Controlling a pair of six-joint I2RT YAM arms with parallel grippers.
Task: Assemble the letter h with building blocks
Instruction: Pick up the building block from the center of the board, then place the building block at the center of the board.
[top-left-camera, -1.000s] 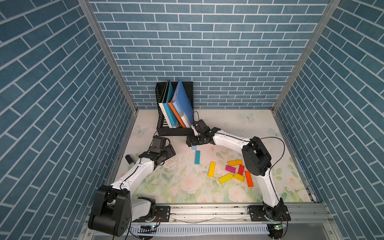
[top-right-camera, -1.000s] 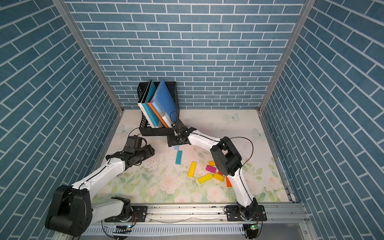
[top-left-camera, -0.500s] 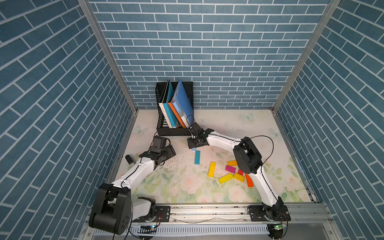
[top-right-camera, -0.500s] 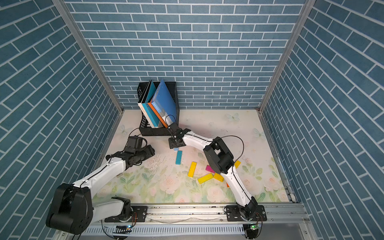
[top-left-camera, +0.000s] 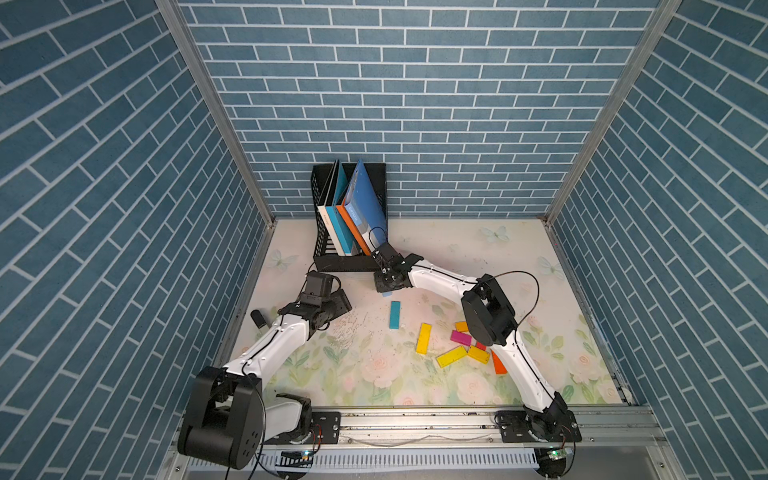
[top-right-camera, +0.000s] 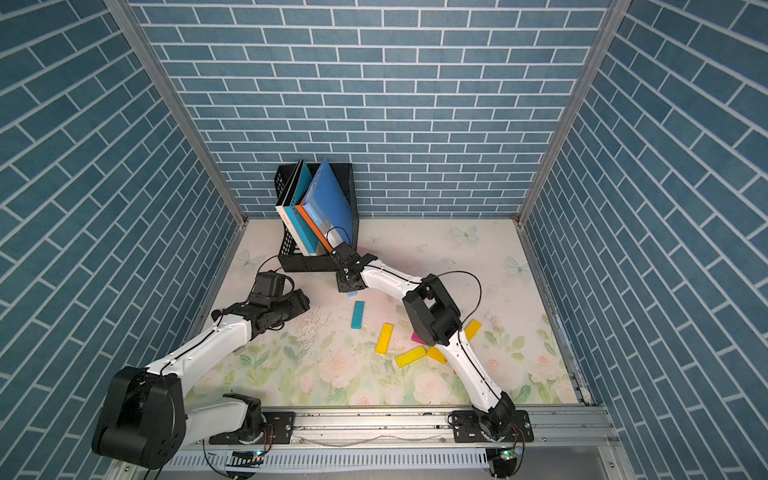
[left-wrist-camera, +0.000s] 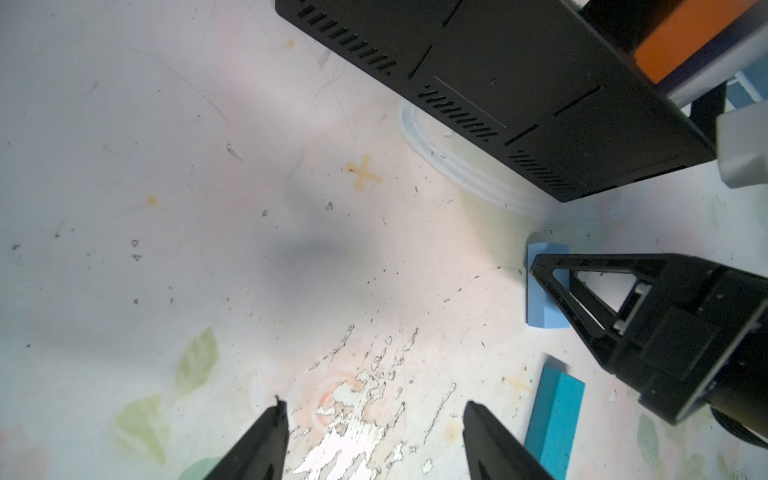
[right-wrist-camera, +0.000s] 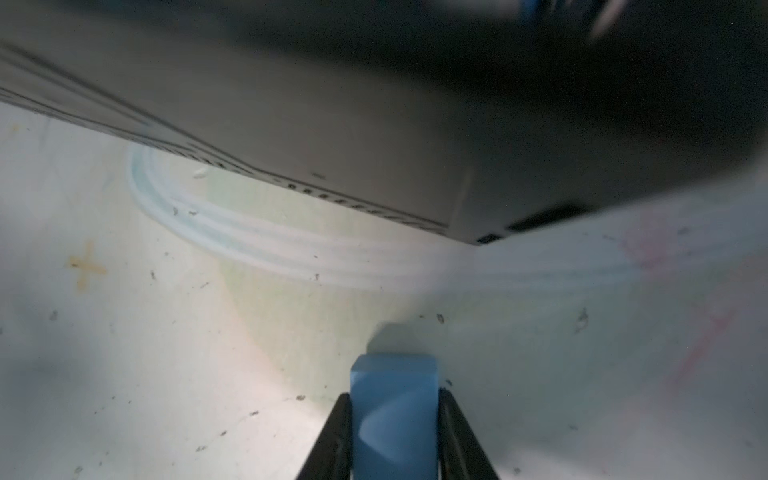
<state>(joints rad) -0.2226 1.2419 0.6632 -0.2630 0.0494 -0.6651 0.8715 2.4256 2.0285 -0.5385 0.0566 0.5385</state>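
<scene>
1. Building blocks in both top views: most lie loose on the counter (top-left-camera: 457, 249) by the right arm's elbow, among them a long yellow bar (top-left-camera: 424, 338), a magenta bar (top-left-camera: 460, 337) and an orange bar (top-left-camera: 498, 362). A teal bar (top-left-camera: 395, 314) lies apart, nearer the middle. A light blue block (top-left-camera: 387, 294) sits just in front of the black book rack (top-left-camera: 345, 262), under the right pincer (top-left-camera: 384, 289). No letter is laid out yet.
2. Compared with a second ago, the right pincer has dropped onto the light blue block and its jaws, then apart, have come together on it. The arm's elbow has swung in over the pile. The block itself lies where it lay. The left pincer (top-left-camera: 340, 303) has barely shifted.
3. Left wrist view: the left pincer's fingers (left-wrist-camera: 278, 415) stand apart over bare, scuffed counter, holding nothing. The right pincer stands on the light blue block, which looks to rest on the counter. The teal bar lies near it, not touching.
4. Right wrist view: the light blue block is clamped between the two black fingers, with one end poking out. The rack looms blurred just beyond.
5. Judged from this, the grasp is made and carrying comes next. With the rack so near, lifting up and away from it seems safest.
</scene>
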